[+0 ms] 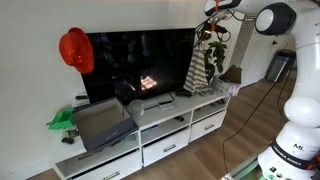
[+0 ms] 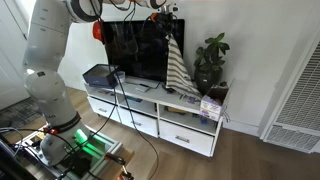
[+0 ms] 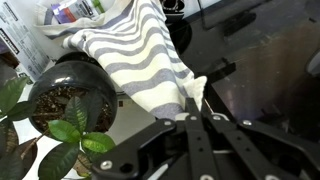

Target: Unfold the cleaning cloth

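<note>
Grey-and-white striped, the cleaning cloth point(image 1: 197, 70) hangs in the air from the gripper point(image 1: 212, 30), which is clamped shut on one upper corner of it. The fabric falls in a long, narrow drape, wider toward the bottom. In the wrist view point(image 3: 140, 55) it spreads away from the closed fingers in broad, soft folds. It looks limp and light, and is gathered lengthwise, not flat.

In both exterior views the cloth dangles in front of the edge of the television point(image 2: 135, 50) nearest the potted plant point(image 2: 208, 62). Its lower end comes down close to the top of the white desk point(image 2: 150, 112); whether it touches the desk cannot be told. In the wrist view it passes just beside the plant's dark pot point(image 3: 75, 90).

The step in hand appears to be the lift, holding the cloth by a corner so its own weight pulls the folds open. That seems largely achieved, but the cloth is not yet spread.

The next move likely calls for lowering it and drawing it across a free stretch of the desk so it settles flat. It should be kept clear of the leaves and the screen, and released only once it lies open.
</note>
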{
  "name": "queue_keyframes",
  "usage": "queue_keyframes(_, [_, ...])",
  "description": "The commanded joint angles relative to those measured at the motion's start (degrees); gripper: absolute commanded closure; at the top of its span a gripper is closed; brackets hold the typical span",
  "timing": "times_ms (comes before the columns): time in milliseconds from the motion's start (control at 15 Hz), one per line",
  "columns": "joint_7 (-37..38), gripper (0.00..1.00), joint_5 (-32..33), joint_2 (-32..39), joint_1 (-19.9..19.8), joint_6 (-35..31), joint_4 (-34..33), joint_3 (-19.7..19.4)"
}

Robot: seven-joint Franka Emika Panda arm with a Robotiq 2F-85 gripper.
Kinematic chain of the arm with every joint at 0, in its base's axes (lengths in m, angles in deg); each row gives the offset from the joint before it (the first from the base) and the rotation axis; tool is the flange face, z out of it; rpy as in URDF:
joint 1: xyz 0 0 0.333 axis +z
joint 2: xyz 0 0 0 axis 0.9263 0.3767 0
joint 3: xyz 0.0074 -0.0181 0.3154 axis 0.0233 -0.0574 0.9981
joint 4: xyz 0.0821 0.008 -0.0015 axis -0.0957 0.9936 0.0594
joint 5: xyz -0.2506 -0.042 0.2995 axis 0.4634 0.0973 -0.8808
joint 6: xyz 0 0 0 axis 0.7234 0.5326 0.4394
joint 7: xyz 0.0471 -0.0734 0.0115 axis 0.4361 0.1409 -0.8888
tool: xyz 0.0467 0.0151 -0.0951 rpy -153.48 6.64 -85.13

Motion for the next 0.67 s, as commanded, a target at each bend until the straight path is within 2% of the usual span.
queue_keyframes(0, [-1.4, 0.99, -0.3, -0.5, 1.0, 0.0, 1.5, 1.2])
queue_keyframes(600, [-3.9, 0.99, 0.2, -0.2, 7.2, -0.1, 6.2, 6.9])
